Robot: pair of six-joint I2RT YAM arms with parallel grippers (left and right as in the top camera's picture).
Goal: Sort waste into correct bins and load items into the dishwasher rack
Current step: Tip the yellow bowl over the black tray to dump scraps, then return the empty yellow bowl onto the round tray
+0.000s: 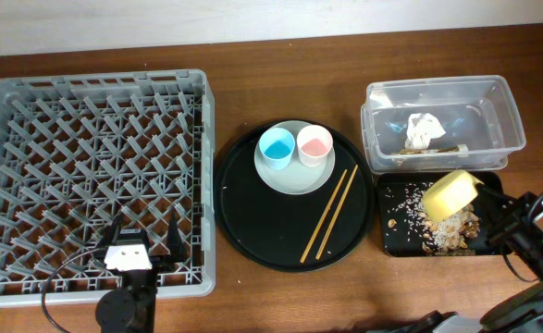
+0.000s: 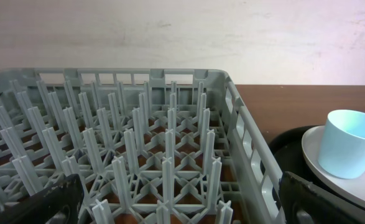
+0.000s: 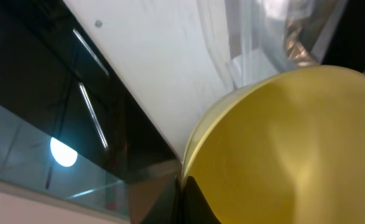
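Right claw [image 1: 481, 191] is clamping shut on the edge of the yellow bowl [image 1: 450, 192], holding it tipped over the black tray [image 1: 388, 242], where food scraps [image 1: 449, 229] are lying. Left claw [image 1: 141, 239] is hanging fully open and empty over the dishwasher rack [image 1: 30, 139], at its near right corner. Tissue [image 1: 424, 129] is sitting in the clear tub [image 1: 512, 120].

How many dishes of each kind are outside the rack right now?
Cups: 2, the blue cup and the pink cup
Plates: 1, the grey-white plate
Bowls: 1, the yellow bowl
Chopsticks: 2
Total: 6
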